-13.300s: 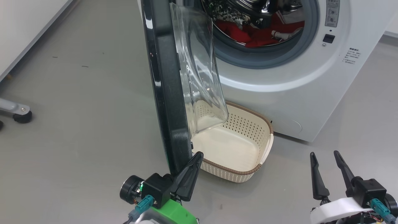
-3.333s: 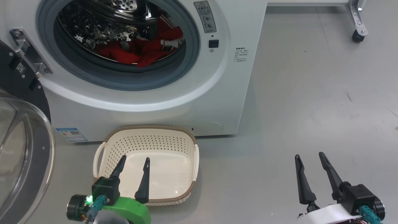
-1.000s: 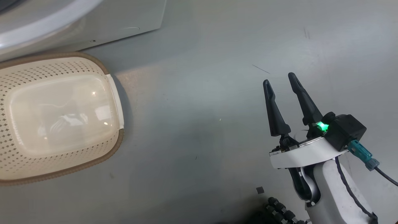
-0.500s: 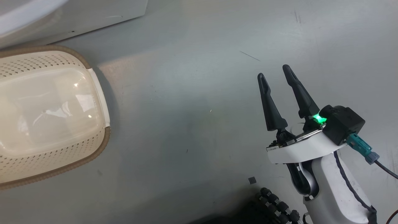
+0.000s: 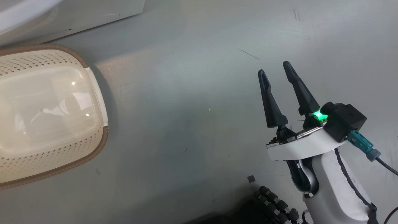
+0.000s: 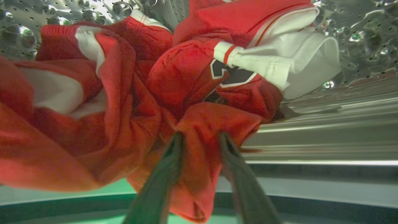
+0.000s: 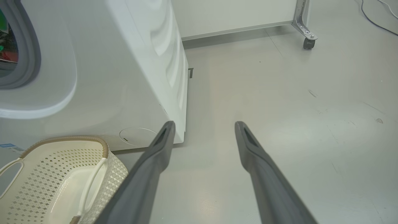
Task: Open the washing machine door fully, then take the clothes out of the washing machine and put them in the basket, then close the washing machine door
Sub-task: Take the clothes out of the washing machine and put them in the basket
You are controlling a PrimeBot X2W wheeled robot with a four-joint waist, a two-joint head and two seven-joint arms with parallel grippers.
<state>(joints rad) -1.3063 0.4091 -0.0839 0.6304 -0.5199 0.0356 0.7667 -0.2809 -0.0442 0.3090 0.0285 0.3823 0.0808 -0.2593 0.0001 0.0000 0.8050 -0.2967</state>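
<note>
Clothes (image 6: 186, 68), a bright red jersey with white trim, are lying bunched inside the perforated steel drum (image 6: 357, 18). A black, white-edged number (image 6: 233, 76) is showing near the heap's middle, too folded to read. The left gripper (image 6: 200, 137) is reaching in from 6 o'clock, its fingers straddling a red fold; whether they are pinching it cannot be told. The right gripper (image 5: 273, 68) is hanging at 3 o'clock in the head view over the grey floor (image 5: 186, 93), fingers spread apart and holding nothing. The cream basket (image 5: 96, 146) is sitting at 9 o'clock beside the white washing machine (image 7: 124, 62), whose blue label (image 7: 6, 147) is too small to read.
</note>
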